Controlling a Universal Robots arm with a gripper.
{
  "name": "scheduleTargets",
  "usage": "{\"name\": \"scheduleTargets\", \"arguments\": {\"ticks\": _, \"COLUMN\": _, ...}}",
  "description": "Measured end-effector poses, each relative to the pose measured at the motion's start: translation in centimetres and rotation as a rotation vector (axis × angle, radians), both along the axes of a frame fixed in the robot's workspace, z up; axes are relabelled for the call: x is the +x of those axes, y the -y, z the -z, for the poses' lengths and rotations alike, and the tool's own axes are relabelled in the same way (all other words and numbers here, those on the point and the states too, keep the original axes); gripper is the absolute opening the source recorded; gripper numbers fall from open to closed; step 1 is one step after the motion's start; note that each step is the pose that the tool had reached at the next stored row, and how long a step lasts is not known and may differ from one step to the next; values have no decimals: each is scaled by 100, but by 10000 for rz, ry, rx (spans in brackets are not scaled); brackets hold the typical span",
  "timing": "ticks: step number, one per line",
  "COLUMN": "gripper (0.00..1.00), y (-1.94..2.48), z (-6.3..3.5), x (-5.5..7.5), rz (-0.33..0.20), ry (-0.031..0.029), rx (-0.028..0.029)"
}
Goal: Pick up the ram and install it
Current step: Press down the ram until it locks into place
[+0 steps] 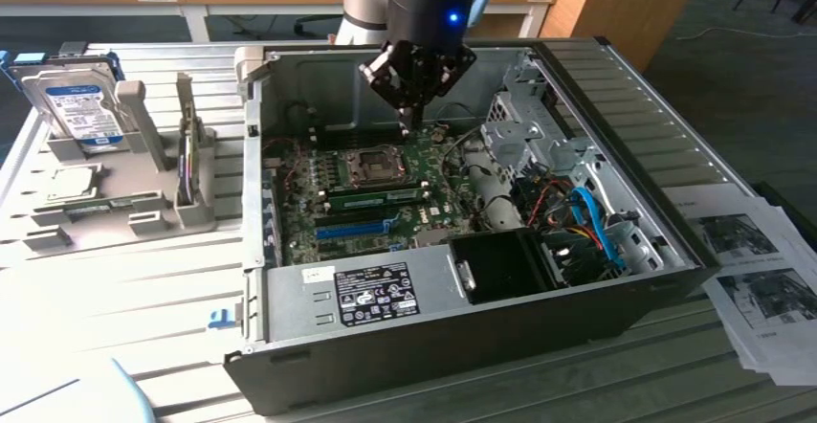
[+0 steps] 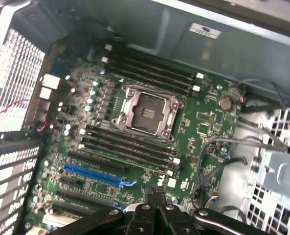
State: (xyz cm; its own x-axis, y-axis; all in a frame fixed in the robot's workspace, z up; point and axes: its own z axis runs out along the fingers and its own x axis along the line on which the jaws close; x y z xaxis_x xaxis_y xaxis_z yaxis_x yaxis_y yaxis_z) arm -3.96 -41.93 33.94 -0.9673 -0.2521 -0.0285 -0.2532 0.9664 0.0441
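My gripper hangs shut inside the open computer case, just above the motherboard near the CPU socket. Nothing shows between its fingers. In the wrist view the closed fingertips point at the board beside the dark memory slots and the CPU socket. A thin green stick, the ram, lies flat in the grey holder on the exterior view's left, well away from the gripper.
A hard drive with a blue-white label stands in the same holder. A long blue slot sits on the board. Cables and a drive cage crowd the case's right side. Printed sheets lie on the table.
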Motion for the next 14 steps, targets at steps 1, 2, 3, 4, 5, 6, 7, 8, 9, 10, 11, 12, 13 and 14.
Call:
{"name": "scheduleTargets", "arguments": {"ticks": 1, "gripper": 9, "y": 0, "z": 0, "x": 0, "rz": 165, "ry": 0, "rx": -1}}
{"name": "scheduleTargets", "arguments": {"ticks": 2, "gripper": 9, "y": 0, "z": 0, "x": 0, "rz": 329, "ry": -1, "rx": -1}}
{"name": "scheduleTargets", "arguments": {"ticks": 3, "gripper": 9, "y": 0, "z": 0, "x": 0, "rz": 493, "ry": 0, "rx": 0}}
{"name": "scheduleTargets", "arguments": {"ticks": 4, "gripper": 9, "y": 0, "z": 1, "x": 0, "rz": 668, "ry": 0, "rx": 0}}
{"name": "scheduleTargets", "arguments": {"ticks": 5, "gripper": 9, "y": 0, "z": 1, "x": 0, "rz": 828, "ry": 0, "rx": 0}}
{"name": "scheduleTargets", "arguments": {"ticks": 6, "gripper": 9, "y": 0, "z": 1, "x": 0, "rz": 984, "ry": 0, "rx": 0}}
{"name": "scheduleTargets", "arguments": {"ticks": 7, "gripper": 9, "y": 0, "z": 1, "x": 0, "rz": 1135, "ry": 0, "rx": 1}}
{"name": "scheduleTargets", "arguments": {"ticks": 8, "gripper": 9, "y": 0, "z": 1, "x": 0, "rz": 1282, "ry": 0, "rx": 0}}
{"name": "scheduleTargets", "arguments": {"ticks": 9, "gripper": 9, "y": 0, "z": 1, "x": 0, "rz": 1432, "ry": 0, "rx": 0}}
{"name": "scheduleTargets", "arguments": {"ticks": 10, "gripper": 9, "y": 0, "z": 2, "x": 0, "rz": 1571, "ry": 0, "rx": 0}}
{"name": "scheduleTargets", "arguments": {"ticks": 11, "gripper": 9, "y": 0, "z": 2, "x": 0, "rz": 1707, "ry": 0, "rx": 0}}
{"name": "scheduleTargets", "arguments": {"ticks": 12, "gripper": 9, "y": 0, "z": 2, "x": 0, "rz": 1841, "ry": 0, "rx": 0}}
{"name": "scheduleTargets", "arguments": {"ticks": 13, "gripper": 9, "y": 0, "z": 2, "x": 0, "rz": 1975, "ry": 0, "rx": 0}}
{"name": "scheduleTargets", "arguments": {"ticks": 14, "gripper": 9, "y": 0, "z": 2, "x": 0, "rz": 2105, "ry": 0, "rx": 0}}
